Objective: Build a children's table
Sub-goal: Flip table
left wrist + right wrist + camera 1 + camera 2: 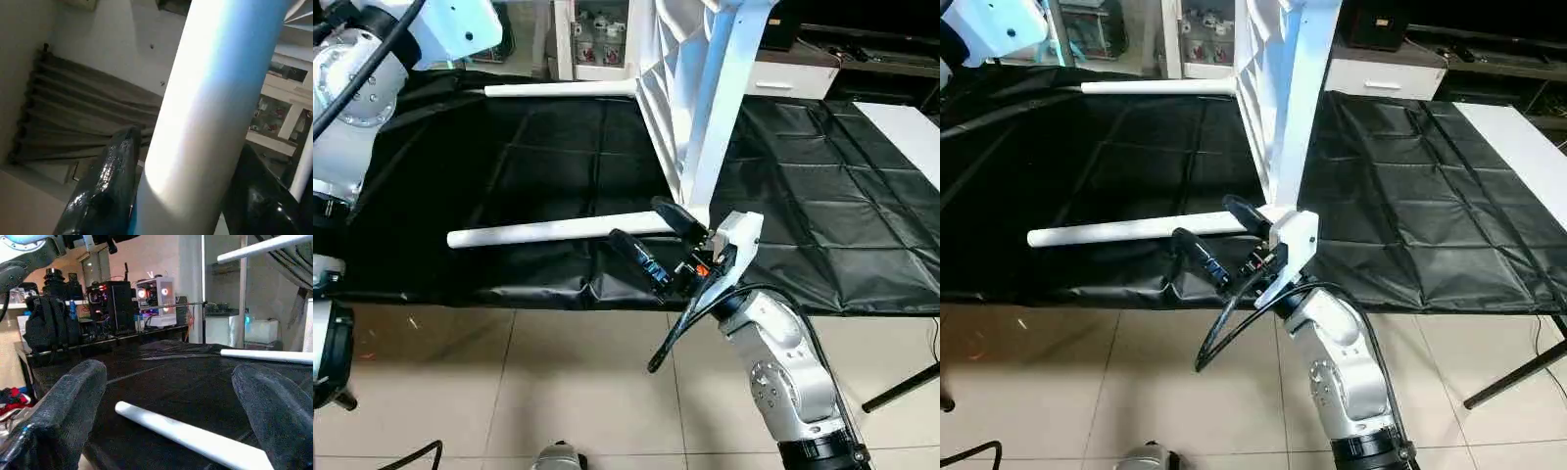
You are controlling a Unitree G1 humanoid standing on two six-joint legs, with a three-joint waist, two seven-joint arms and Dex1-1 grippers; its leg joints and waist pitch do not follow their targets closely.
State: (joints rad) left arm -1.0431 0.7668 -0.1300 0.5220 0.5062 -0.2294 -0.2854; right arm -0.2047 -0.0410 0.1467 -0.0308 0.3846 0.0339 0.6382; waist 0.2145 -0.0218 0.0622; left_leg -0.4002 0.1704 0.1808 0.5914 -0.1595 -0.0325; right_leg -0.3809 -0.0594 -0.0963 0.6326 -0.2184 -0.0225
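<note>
On the black-covered worktable [822, 196] the white tabletop [671, 88] is standing up on its edge, ribbed underside turned toward the robot's left, so the legs already plugged in stick out sideways from it. One leg [558, 231] runs out from the tabletop's lower near corner along the front edge of the worktable, and another leg [563, 89] comes off the far corner, also pointing to the robot's left. A third leg [724, 98] is out of sight in the head views, and that's the one you see up close from the left wrist [205, 112]. The left gripper [190, 191] has a black finger [110, 181] on each side of that leg, sitting right against it as far as I can tell, so call it about half closed with the leg in between. The right gripper [654, 243] is spread most of the way and has hold of nothing; it hangs at the front edge of the worktable just below the tabletop's near corner, with the lower leg's socket end passing beneath its two fingers [677, 219] without either one touching it. From the right wrist you look straight down that same leg [195, 438] lying on the black cover.
</note>
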